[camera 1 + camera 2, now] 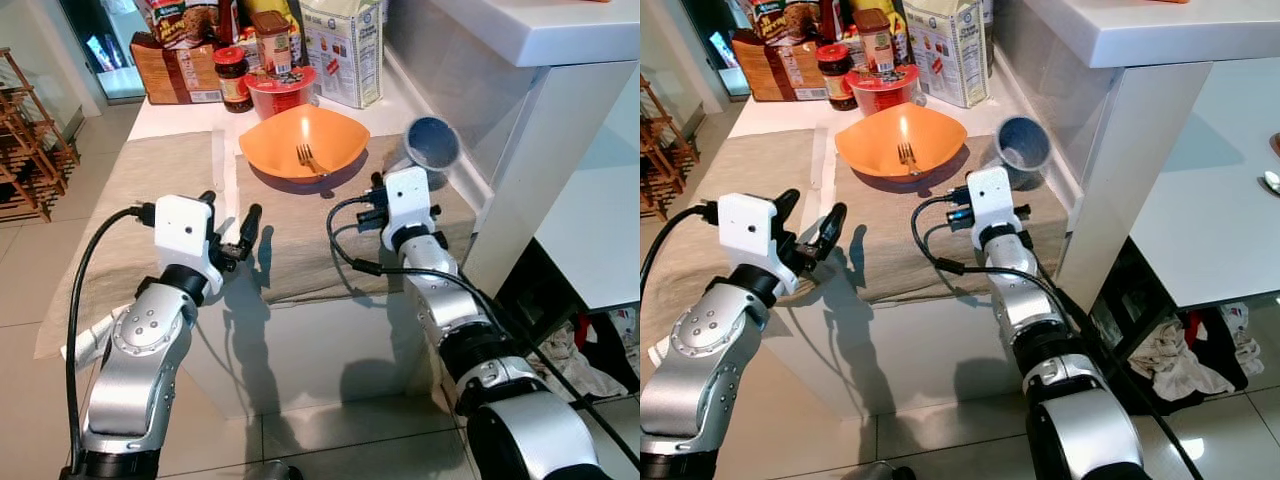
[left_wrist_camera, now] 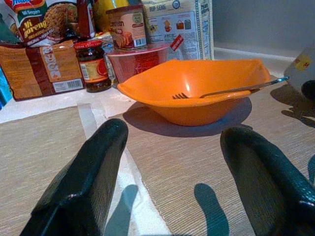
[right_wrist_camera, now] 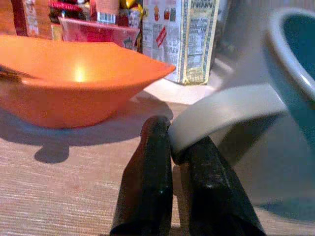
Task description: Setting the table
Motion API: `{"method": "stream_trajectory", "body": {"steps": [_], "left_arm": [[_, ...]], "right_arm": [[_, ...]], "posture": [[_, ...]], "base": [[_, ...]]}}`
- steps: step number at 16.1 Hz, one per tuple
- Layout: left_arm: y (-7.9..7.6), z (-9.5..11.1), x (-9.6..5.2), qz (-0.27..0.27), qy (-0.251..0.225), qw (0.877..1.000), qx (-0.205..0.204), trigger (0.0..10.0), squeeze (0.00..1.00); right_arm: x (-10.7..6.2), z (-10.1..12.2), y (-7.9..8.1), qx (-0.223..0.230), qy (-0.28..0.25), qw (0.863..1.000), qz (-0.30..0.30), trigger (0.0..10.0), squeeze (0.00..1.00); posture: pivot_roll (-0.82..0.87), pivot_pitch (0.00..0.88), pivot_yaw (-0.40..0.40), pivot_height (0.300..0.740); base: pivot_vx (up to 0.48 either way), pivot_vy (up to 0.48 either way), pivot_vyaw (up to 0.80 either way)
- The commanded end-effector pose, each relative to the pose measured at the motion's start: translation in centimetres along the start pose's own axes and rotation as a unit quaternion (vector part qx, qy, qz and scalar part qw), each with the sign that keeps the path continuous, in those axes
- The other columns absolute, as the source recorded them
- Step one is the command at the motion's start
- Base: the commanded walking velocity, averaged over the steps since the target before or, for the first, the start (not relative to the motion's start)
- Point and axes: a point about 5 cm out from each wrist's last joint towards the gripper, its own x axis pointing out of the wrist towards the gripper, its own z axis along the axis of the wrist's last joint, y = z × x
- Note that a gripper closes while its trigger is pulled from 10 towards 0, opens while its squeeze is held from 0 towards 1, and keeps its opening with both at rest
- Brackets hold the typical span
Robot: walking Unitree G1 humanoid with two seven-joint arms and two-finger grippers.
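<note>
An orange bowl with a metal fork in it sits at the far end of a beige placemat. Just right of the bowl, a grey-blue mug is tilted with its mouth facing me. My right gripper is shut on the mug's pale handle, low over the mat. Over the gap between the two placemats, nearer the front, my left gripper hovers open with nothing between its fingers. In the left wrist view the bowl lies straight ahead of it.
Food packets, a jar, a red tub and a carton crowd the table's back edge. A second placemat lies at the left. A white counter block rises close on the right. On the floor at the left stands a wooden rack.
</note>
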Motion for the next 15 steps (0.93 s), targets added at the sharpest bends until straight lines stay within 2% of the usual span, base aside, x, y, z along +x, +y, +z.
{"method": "stream_trajectory", "body": {"steps": [1,5,10,12,15], "left_arm": [[0.0,0.2,0.3,-0.005,-0.006,1.000,0.005,10.0,0.00],[-0.2,0.2,0.7,-0.005,-0.011,1.000,0.000,10.0,0.00],[-0.9,-0.4,0.9,-0.010,-0.004,1.000,-0.006,10.0,0.00],[-1.5,-0.6,1.2,-0.020,0.002,1.000,-0.013,10.0,0.00],[-1.6,-1.1,1.1,-0.013,0.009,1.000,-0.021,10.0,0.00]], "right_arm": [[-0.4,-0.7,0.1,0.009,0.014,1.000,0.003,0.0,0.00],[-1.3,-1.1,0.0,0.004,0.009,1.000,0.012,0.0,0.00],[-1.9,1.7,-0.2,-0.016,-0.054,0.998,0.025,0.0,0.00],[-2.7,2.6,-0.5,-0.027,-0.080,0.996,0.028,0.0,0.00],[-3.8,3.3,-0.3,-0.030,-0.095,0.994,0.038,0.0,0.00]], "posture": [[0.01,0.016,0.091,0.740],[-0.02,0.003,0.087,0.740],[-0.04,0.000,0.086,0.740],[-0.05,0.001,0.081,0.740],[-0.06,0.000,0.070,0.740]], "base": [[0.000,0.000,0.00],[0.000,0.000,0.00],[0.000,0.000,0.00],[0.000,0.000,0.00],[0.000,0.000,0.00]]}}
